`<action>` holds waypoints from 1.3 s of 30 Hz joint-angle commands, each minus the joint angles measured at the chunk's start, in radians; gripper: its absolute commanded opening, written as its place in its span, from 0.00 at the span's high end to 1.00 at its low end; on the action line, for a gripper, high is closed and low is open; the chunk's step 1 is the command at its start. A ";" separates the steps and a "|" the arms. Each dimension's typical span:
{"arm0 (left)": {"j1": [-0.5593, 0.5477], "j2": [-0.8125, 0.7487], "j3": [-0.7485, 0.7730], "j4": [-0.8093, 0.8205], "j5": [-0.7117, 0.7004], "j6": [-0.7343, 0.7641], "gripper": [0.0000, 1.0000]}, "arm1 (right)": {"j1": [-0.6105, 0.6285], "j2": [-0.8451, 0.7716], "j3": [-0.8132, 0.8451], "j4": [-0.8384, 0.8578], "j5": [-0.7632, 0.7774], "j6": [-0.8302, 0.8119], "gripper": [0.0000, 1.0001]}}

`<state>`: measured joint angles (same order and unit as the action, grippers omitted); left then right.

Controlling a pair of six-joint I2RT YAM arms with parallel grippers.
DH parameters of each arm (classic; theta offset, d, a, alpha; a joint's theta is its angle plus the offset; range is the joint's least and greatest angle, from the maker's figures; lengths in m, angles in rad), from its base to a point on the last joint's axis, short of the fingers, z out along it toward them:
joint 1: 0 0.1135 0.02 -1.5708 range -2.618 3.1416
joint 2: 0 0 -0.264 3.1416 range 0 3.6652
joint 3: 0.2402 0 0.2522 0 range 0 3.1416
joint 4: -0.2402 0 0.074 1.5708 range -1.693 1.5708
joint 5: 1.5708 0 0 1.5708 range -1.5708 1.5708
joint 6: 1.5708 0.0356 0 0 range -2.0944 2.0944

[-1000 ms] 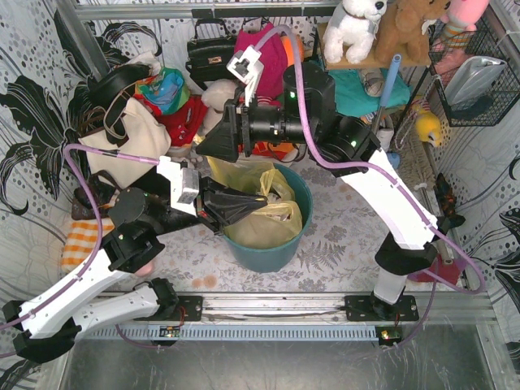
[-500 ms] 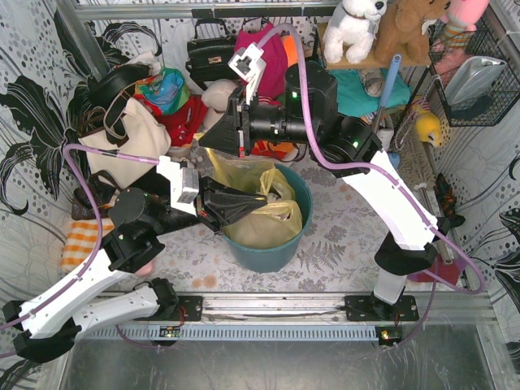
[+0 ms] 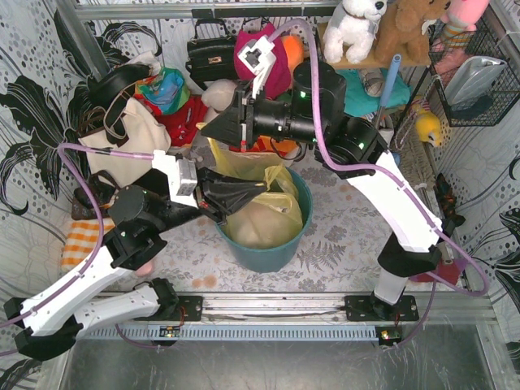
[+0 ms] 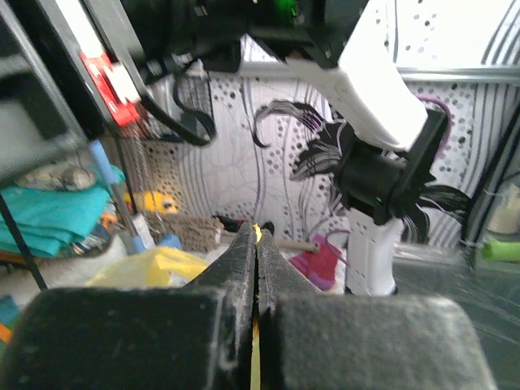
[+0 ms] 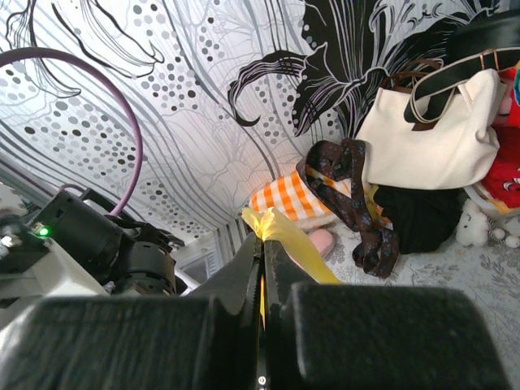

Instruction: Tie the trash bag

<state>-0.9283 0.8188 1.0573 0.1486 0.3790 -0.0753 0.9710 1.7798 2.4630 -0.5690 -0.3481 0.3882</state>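
The yellow trash bag [image 3: 258,213] sits in the round teal bin [image 3: 299,236] at the middle of the table, pale crumpled paper showing through it. My left gripper [image 3: 271,195] is shut on a flap of the bag's rim over the bin; a yellow sliver shows between its fingers in the left wrist view [image 4: 257,234]. My right gripper [image 3: 205,136] is shut on another flap of the bag [image 5: 284,231], pulled up and to the back left above the bin. The plastic stretches between the bin and that gripper.
A cream canvas tote [image 3: 130,138] and a heap of bags and soft toys lie at the back left. An orange checked cloth [image 3: 81,242] lies at the left. Plush toys [image 3: 357,28] sit on a shelf at the back; a wire basket [image 3: 479,77] hangs at the right.
My right gripper has just closed on its flap of the bag. My left gripper has risen slightly over the bin, still shut on the rim.
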 commanded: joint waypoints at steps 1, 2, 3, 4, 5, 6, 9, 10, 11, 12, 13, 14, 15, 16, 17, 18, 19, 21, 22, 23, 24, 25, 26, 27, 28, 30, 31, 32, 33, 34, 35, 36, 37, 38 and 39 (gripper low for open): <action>0.003 0.027 0.073 0.118 -0.073 0.068 0.98 | 0.006 -0.099 -0.084 0.094 0.067 0.034 1.00; 0.004 0.035 0.084 0.122 -0.084 0.076 0.98 | 0.005 -0.120 -0.119 0.107 0.080 0.039 1.00; 0.003 0.044 0.092 0.126 -0.096 0.085 0.98 | 0.006 -0.151 -0.155 0.120 0.097 0.043 1.00; 0.003 0.049 0.098 0.134 -0.107 0.093 0.98 | 0.006 -0.177 -0.187 0.130 0.114 0.045 1.00; 0.003 0.052 0.099 0.148 -0.119 0.096 0.98 | 0.005 -0.199 -0.221 0.143 0.132 0.047 1.00; 0.004 0.053 0.096 0.180 -0.131 0.099 0.98 | 0.006 -0.223 -0.253 0.155 0.150 0.051 1.00; 0.004 0.063 0.092 0.250 -0.147 0.099 0.97 | 0.006 -0.285 -0.337 0.185 0.199 0.057 1.00; 0.004 0.070 0.099 0.256 -0.144 0.101 0.97 | 0.005 -0.301 -0.359 0.192 0.211 0.057 1.00; 0.003 0.081 0.111 0.252 -0.139 0.109 0.97 | 0.006 -0.320 -0.377 0.195 0.219 0.057 1.00; 0.003 0.092 0.124 0.243 -0.134 0.116 0.97 | 0.005 -0.331 -0.391 0.194 0.227 0.055 1.00; 0.003 0.105 0.136 0.233 -0.133 0.121 0.97 | 0.006 -0.341 -0.405 0.191 0.236 0.056 1.00; 0.003 0.112 0.145 0.228 -0.137 0.124 0.97 | 0.005 -0.353 -0.419 0.187 0.245 0.057 1.00; 0.003 0.119 0.148 0.229 -0.142 0.126 0.97 | 0.006 -0.367 -0.438 0.184 0.255 0.059 1.00; 0.003 0.123 0.146 0.235 -0.146 0.126 0.97 | 0.006 -0.384 -0.459 0.184 0.267 0.061 1.00; 0.004 0.122 0.141 0.244 -0.152 0.126 0.97 | 0.006 -0.403 -0.482 0.184 0.280 0.063 1.00; 0.004 0.120 0.134 0.252 -0.156 0.126 0.97 | 0.005 -0.421 -0.509 0.188 0.295 0.066 1.00; 0.003 0.116 0.129 0.259 -0.160 0.127 0.97 | 0.006 -0.442 -0.542 0.193 0.307 0.069 1.00; 0.003 0.109 0.120 0.263 -0.179 0.129 0.97 | 0.005 -0.479 -0.593 0.201 0.322 0.075 1.00; 0.003 0.103 0.115 0.265 -0.187 0.131 0.97 | 0.005 -0.496 -0.615 0.203 0.329 0.079 1.00; 0.004 0.097 0.109 0.264 -0.198 0.133 0.97 | 0.005 -0.512 -0.636 0.206 0.333 0.082 1.00; 0.003 0.090 0.102 0.265 -0.210 0.136 0.97 | 0.005 -0.529 -0.658 0.211 0.334 0.085 1.00; 0.003 0.083 0.093 0.265 -0.221 0.140 0.97 | 0.004 -0.545 -0.680 0.218 0.333 0.087 1.00; 0.003 0.075 0.085 0.267 -0.234 0.140 0.97 | 0.005 -0.560 -0.701 0.226 0.333 0.091 1.00; 0.004 0.067 0.076 0.270 -0.244 0.141 0.97 | 0.005 -0.575 -0.720 0.238 0.333 0.093 1.00; 0.003 0.060 0.069 0.273 -0.253 0.143 0.97 | 0.005 -0.590 -0.743 0.251 0.330 0.096 1.00; 0.004 0.053 0.061 0.274 -0.264 0.146 0.98 | 0.005 -0.617 -0.781 0.270 0.327 0.099 1.00; 0.004 0.052 0.059 0.273 -0.270 0.146 0.98 | 0.006 -0.629 -0.799 0.280 0.323 0.100 1.00; 0.003 0.047 0.056 0.271 -0.275 0.147 0.98 | 0.005 -0.642 -0.817 0.293 0.313 0.100 1.00; 0.003 0.048 0.054 0.270 -0.282 0.148 0.98 | 0.005 -0.659 -0.845 0.311 0.301 0.100 1.00; 0.003 0.047 0.052 0.268 -0.287 0.148 0.98 | 0.005 -0.668 -0.870 0.332 0.286 0.100 1.00; 0.003 0.047 0.051 0.266 -0.291 0.148 0.98 | 0.005 -0.682 -0.892 0.348 0.269 0.100 1.00; 0.004 0.047 0.050 0.266 -0.293 0.148 0.98 | 0.006 -0.693 -0.910 0.363 0.249 0.100 1.00; 0.004 0.050 0.049 0.265 -0.296 0.148 0.98 | 0.005 -0.702 -0.924 0.371 0.230 0.099 1.00; 0.003 0.051 0.049 0.262 -0.296 0.150 0.98 | 0.005 -0.707 -0.938 0.379 0.212 0.101 1.00; 0.003 0.052 0.050 0.256 -0.298 0.153 0.98 | 0.006 -0.713 -0.950 0.386 0.194 0.106 1.00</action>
<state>-0.9283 0.8753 1.1133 0.3603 0.1177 0.0547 0.9722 1.0981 1.5536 -0.2882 -0.0738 0.4786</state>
